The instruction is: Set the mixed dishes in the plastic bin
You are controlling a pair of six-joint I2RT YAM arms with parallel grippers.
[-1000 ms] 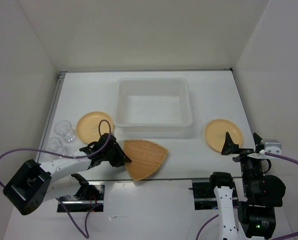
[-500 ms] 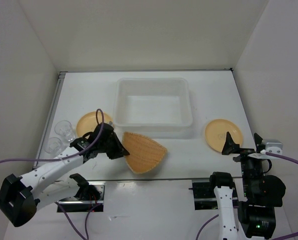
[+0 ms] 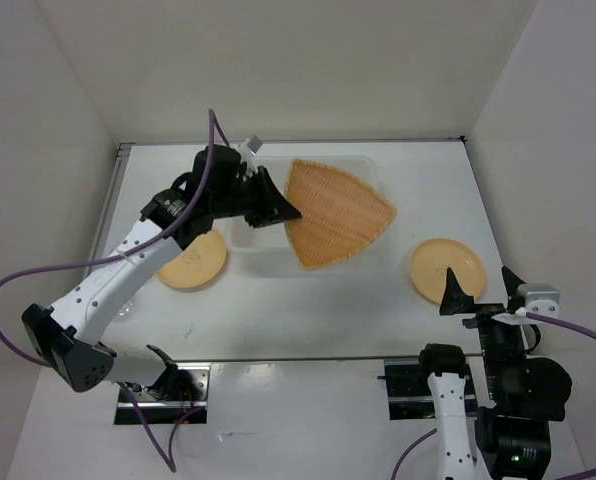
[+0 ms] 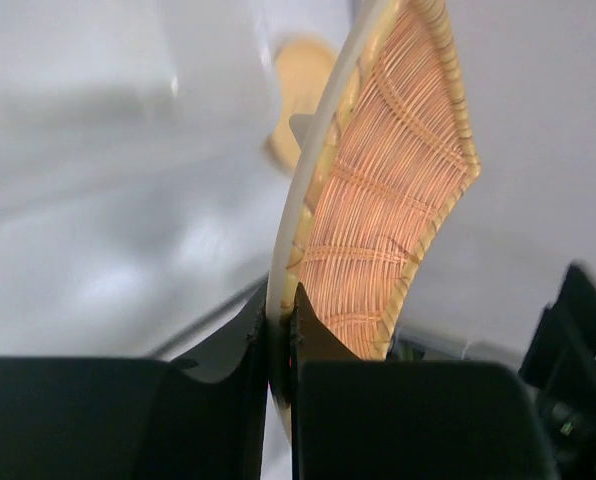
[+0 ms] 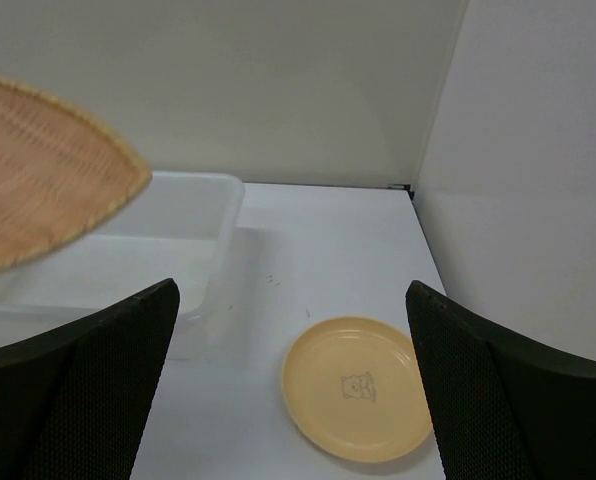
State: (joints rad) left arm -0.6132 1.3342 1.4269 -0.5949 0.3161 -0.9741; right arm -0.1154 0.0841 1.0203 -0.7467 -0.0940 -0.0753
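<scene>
**Occlusions and cut-offs**

Top view: most of the plastic bin (image 3: 258, 250) is covered by the woven tray (image 3: 336, 210), which is pinched in the left gripper (image 3: 286, 213). Only the parts of the bin around that pincer and the tray are seen. The left plate (image 3: 193, 270) is partly hidden under the left arm (image 3: 118, 275).

Left wrist view: the tray's near edge is swallowed between the fingers, its far end is cut off at the top, and everything beyond the pincer is blurred.

Right wrist view: tray and bin are cut off left of the right gripper (image 5: 293, 288).
</scene>
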